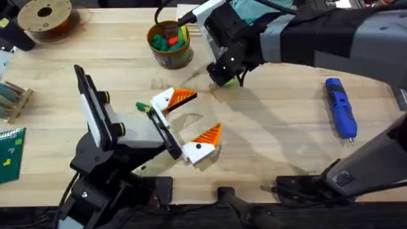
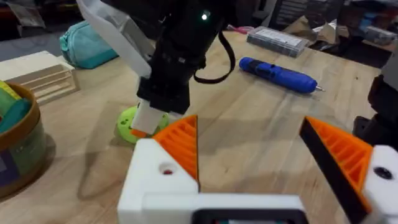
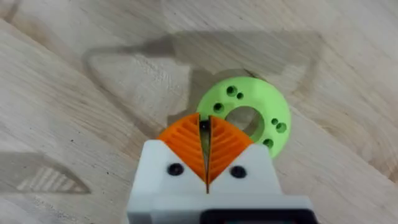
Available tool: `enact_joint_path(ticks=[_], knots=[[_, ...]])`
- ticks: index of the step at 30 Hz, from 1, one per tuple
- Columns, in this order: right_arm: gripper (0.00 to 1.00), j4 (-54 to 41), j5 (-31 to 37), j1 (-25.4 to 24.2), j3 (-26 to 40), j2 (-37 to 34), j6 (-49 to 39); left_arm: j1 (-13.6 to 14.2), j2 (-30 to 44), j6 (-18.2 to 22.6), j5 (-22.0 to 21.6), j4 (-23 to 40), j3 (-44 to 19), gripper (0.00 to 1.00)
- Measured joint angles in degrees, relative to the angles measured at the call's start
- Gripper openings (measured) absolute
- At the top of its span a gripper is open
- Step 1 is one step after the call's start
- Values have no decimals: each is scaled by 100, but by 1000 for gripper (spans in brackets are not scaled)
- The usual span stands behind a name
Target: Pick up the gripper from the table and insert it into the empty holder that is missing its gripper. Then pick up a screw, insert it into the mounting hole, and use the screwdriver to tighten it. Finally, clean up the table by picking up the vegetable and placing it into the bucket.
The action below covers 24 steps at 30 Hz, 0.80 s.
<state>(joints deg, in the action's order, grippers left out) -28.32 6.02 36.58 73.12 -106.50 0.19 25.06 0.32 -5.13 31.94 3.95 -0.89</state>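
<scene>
My left gripper (image 1: 202, 114) stands open over the table's middle. Both of its white finger blocks carry orange ribbed pads (image 2: 180, 146). A small hole (image 2: 166, 169) shows in the face of one block, and a dark hole (image 2: 382, 174) in the other. My right gripper (image 3: 205, 127) reaches across to a green ring disc (image 3: 249, 115) and hangs just over it. Its orange pads are shut on a small dark thing, seemingly a screw (image 3: 204, 126). The blue screwdriver (image 1: 340, 107) lies at the right. A small dark-green vegetable (image 1: 140, 106) lies beside the left arm. The bucket (image 1: 170, 43) stands at the back.
The bucket holds green and red toy pieces. A brown filament spool (image 1: 46, 18) sits at the back left, and a small wooden rack (image 1: 14, 98) at the left edge. Bare wood lies between the left gripper and the screwdriver.
</scene>
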Motion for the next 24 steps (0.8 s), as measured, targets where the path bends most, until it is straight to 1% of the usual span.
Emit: enact_joint_path(ticks=[7, 15, 20, 24], knots=[[8, -38, 15, 0, -2, 127, -66, 0, 0, -2, 0, 0, 0, 987], [7, -270, 13, 0, -4, 1078, -132, 0, 0, 0, 0, 0, 0, 987], [7, -844, -40, 14, 6, 1556, -249, 0, 0, 0, 0, 0, 0, 987], [7, -1568, -583, 59, 280, 1637, -352, 0, 0, 0, 0, 0, 0, 987]])
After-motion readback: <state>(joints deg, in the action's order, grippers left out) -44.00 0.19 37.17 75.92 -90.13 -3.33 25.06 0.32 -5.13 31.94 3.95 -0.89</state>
